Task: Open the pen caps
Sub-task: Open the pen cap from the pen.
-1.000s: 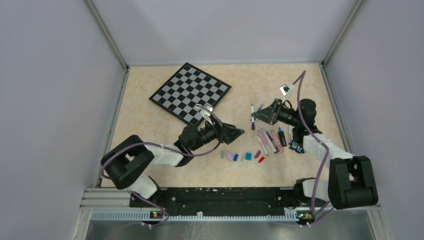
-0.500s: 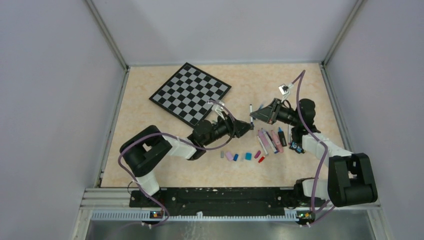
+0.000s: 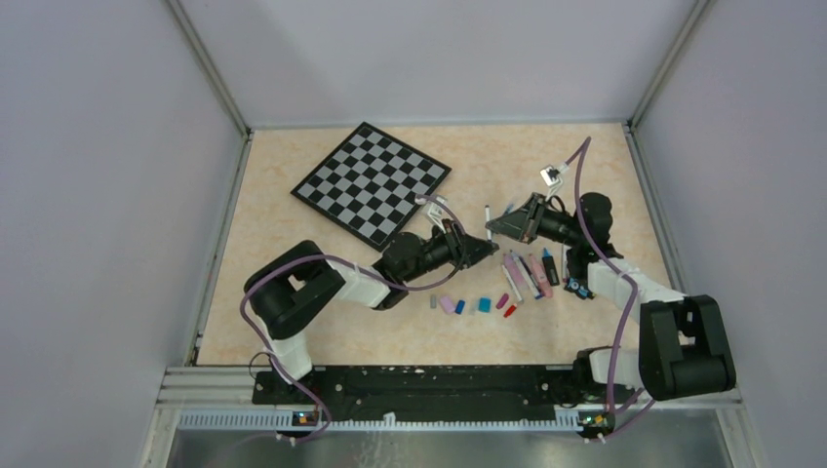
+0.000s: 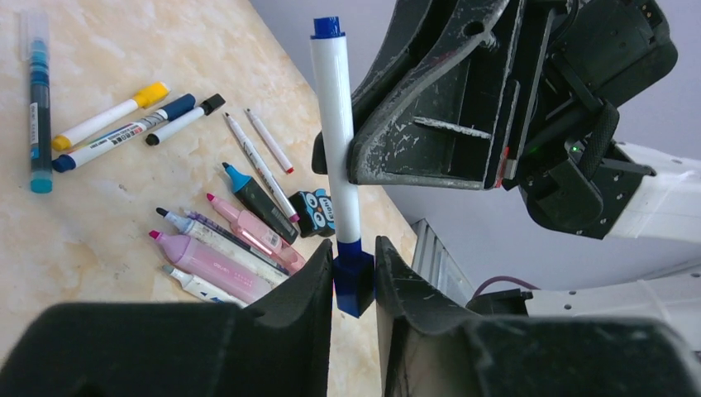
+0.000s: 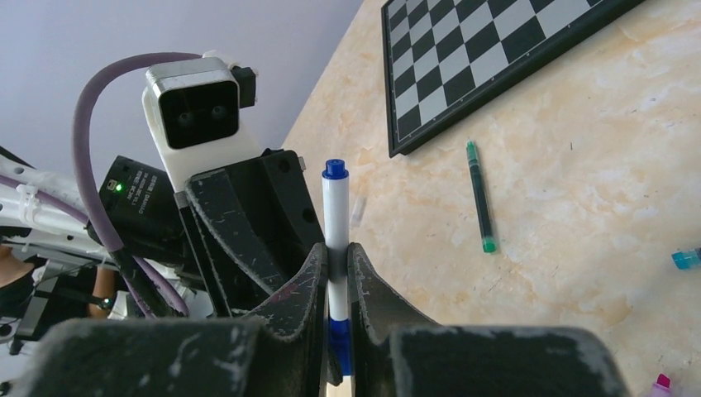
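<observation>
Beige tabletop (image 3: 293, 244) lies below a white pen (image 4: 335, 124), its long axis vertical in both wrist views. Right tool (image 5: 337, 260) clamps the barrel; left tool (image 4: 354, 266) pinches the blue cap (image 4: 354, 289) on the lower end. Overhead, that grip is too small to make out; loose caps (image 3: 468, 305) lie nearby.

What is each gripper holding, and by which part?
The right gripper grips the white blue-capped pen by its barrel; the left gripper pinches its blue cap.

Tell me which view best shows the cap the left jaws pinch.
Left wrist: the blue cap on the white pen sits large between the left gripper's jaws. Right wrist shows only a blue sliver; top external barely resolves it.
</observation>
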